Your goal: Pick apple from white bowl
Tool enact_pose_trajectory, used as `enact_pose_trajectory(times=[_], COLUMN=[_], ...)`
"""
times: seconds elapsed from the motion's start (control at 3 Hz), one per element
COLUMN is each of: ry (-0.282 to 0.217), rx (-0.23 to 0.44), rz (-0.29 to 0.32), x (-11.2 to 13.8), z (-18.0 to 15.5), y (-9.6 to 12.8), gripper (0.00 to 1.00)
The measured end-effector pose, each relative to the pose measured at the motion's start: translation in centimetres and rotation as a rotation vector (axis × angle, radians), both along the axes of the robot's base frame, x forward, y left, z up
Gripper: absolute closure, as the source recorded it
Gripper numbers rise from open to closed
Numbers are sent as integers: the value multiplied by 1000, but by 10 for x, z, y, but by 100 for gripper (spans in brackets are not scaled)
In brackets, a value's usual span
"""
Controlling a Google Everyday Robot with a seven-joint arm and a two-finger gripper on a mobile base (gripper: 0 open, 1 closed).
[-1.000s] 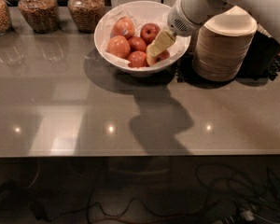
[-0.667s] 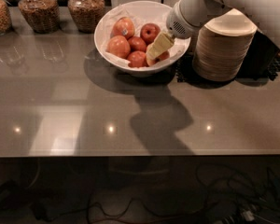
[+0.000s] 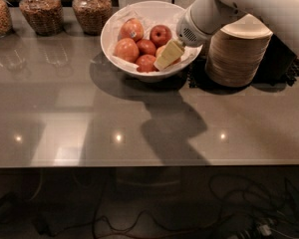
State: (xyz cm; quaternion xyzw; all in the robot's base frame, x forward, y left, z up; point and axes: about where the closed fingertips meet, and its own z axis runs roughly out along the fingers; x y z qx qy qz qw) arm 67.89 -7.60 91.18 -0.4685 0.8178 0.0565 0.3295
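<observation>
One apple matters here: the fist-sized red apple with the pale yellow-green patch, lying in the right half of the large glossy white bowl lined with crinkled white paper. Only a sliver of its pale side shows, because the cream-coloured two-finger gripper is down inside the bowl right in front of it, angled in from the upper right. From where I stand it looks to be touching the fruit or just beside it, and I cannot tell whether it is spread or closed on anything. The step in hand seems to be getting a hold on that apple. Doing it well would mean straddling the fruit across its widest part, closing firmly, then lifting straight up so the dark-red apple behind and the red apple just to the left are not nudged. The paper lining could snag, so a slow rise seems wise. Outside the bowl, a stack of beige disposable bowls stands just to the right under the white arm, all on the grey countertop.
</observation>
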Motion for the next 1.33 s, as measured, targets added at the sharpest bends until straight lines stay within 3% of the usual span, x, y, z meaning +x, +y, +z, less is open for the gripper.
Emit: enact_pose_trajectory(times=[0.67, 1.33], ry=[38, 49], rx=[33, 50], rz=[-18, -25], x=[-5, -2], z=[-19, -28], y=[1, 2], gripper=[31, 65])
